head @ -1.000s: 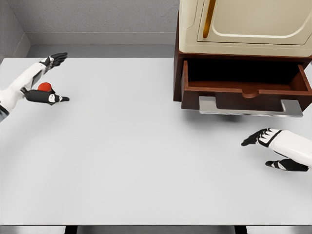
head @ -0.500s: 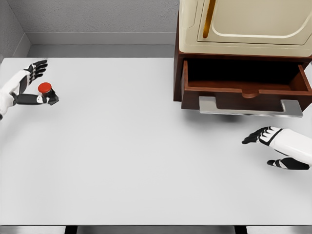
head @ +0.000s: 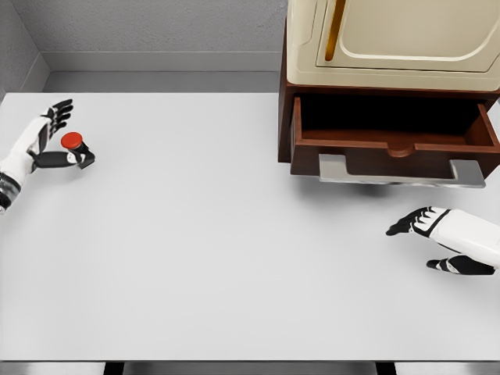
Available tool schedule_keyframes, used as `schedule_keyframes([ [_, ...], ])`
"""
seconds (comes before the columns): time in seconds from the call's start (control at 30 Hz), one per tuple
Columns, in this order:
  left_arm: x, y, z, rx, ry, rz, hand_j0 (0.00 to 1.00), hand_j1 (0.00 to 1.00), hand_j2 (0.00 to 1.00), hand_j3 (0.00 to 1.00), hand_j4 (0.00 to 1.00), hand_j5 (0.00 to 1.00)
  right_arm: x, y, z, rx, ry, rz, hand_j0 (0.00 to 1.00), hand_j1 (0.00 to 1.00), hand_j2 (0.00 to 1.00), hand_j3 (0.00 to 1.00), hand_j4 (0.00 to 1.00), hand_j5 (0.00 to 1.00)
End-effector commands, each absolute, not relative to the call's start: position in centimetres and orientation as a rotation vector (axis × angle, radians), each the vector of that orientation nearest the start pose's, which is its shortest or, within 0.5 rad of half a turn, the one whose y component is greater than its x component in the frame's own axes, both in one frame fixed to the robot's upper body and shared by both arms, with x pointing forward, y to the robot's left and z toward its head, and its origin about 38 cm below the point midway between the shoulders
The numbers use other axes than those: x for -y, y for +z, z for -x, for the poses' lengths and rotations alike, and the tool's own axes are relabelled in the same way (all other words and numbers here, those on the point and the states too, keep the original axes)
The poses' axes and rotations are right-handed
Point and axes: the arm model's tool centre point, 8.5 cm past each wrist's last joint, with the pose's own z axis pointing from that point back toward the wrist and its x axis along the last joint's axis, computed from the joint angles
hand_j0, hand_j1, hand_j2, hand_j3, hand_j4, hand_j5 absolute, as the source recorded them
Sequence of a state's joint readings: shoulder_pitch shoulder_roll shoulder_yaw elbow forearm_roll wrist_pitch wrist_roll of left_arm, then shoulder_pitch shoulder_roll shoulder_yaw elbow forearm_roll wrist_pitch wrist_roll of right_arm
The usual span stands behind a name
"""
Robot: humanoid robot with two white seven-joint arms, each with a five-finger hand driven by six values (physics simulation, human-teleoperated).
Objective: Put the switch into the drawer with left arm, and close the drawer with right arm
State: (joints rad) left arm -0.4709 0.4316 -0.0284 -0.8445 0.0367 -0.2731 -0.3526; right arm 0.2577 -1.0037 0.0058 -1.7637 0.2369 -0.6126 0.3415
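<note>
Head view: left hand (head: 45, 142) fingers spread around the round red-capped switch (head: 75, 146) at far-left of smooth white desk (head: 203, 258), grip unclear. Boxy dark-wood drawer (head: 394, 144) open, flat metal handle. Right hand (head: 437, 234) relaxed, empty.

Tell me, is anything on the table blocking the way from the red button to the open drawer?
No, nothing visible is. The red button sits by the left hand at the table's left edge, and only bare tabletop lies between it and the open drawer.
</note>
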Motion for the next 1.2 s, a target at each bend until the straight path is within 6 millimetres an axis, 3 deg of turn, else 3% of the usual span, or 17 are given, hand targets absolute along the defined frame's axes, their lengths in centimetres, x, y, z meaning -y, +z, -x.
schedule_keyframes([
  [0.0, -42.0, 8.4, -46.8, 1.488, -0.419, -0.194, 1.00, 1.00, 1.00, 1.00, 1.00, 1.00, 38.6, 17.2, -28.5, 1.471, 1.740, 0.273, 0.82, 0.82, 0.82, 0.82, 0.82, 0.82],
  [0.3, -41.4, 8.0, -46.6, 1.517, -0.418, -0.205, 1.00, 1.00, 1.00, 1.00, 1.00, 1.00, 38.1, 16.7, -28.4, 1.520, 1.673, 0.250, 0.79, 0.79, 0.79, 0.79, 0.79, 0.79],
  [0.37, -41.7, 8.1, -46.5, 1.518, -0.424, -0.212, 1.00, 1.00, 1.00, 1.00, 1.00, 1.00, 38.9, 17.8, -28.7, 1.539, 1.649, 0.287, 0.80, 0.80, 0.80, 0.80, 0.80, 0.80],
  [0.5, -42.5, 8.9, -46.4, 1.552, -0.430, -0.238, 1.00, 1.00, 1.00, 1.00, 1.00, 1.00, 39.1, 17.8, -28.7, 1.542, 1.629, 0.284, 0.81, 0.81, 0.81, 0.81, 0.81, 0.81],
  [0.6, -43.6, 9.3, -46.1, 1.567, -0.440, -0.324, 0.97, 0.97, 0.97, 0.97, 0.97, 0.97, 39.4, 17.8, -28.6, 1.544, 1.617, 0.288, 0.90, 0.90, 0.90, 0.90, 0.90, 0.90],
  [0.67, -43.5, 9.3, -46.1, 1.568, -0.446, -0.325, 0.95, 0.95, 0.95, 0.95, 0.95, 0.95, 39.4, 17.7, -28.4, 1.547, 1.599, 0.269, 0.91, 0.91, 0.91, 0.91, 0.91, 0.91],
  [0.7, -43.3, 9.2, -46.1, 1.571, -0.466, -0.330, 0.88, 0.88, 0.88, 0.88, 0.88, 0.88, 39.3, 17.7, -28.3, 1.548, 1.600, 0.265, 0.91, 0.91, 0.91, 0.91, 0.91, 0.91],
  [0.9, -42.9, 8.6, -45.6, 1.561, -0.504, -0.334, 0.87, 0.87, 0.87, 0.87, 0.87, 0.87, 40.3, 18.1, -27.7, 1.538, 1.579, 0.291, 0.92, 0.92, 0.92, 0.92, 0.92, 0.92],
  [1.17, -42.9, 8.3, -45.5, 1.561, -0.507, -0.334, 0.89, 0.89, 0.89, 0.89, 0.89, 0.89, 41.7, 19.4, -27.6, 1.537, 1.563, 0.345, 0.79, 0.79, 0.79, 0.79, 0.79, 0.79],
])
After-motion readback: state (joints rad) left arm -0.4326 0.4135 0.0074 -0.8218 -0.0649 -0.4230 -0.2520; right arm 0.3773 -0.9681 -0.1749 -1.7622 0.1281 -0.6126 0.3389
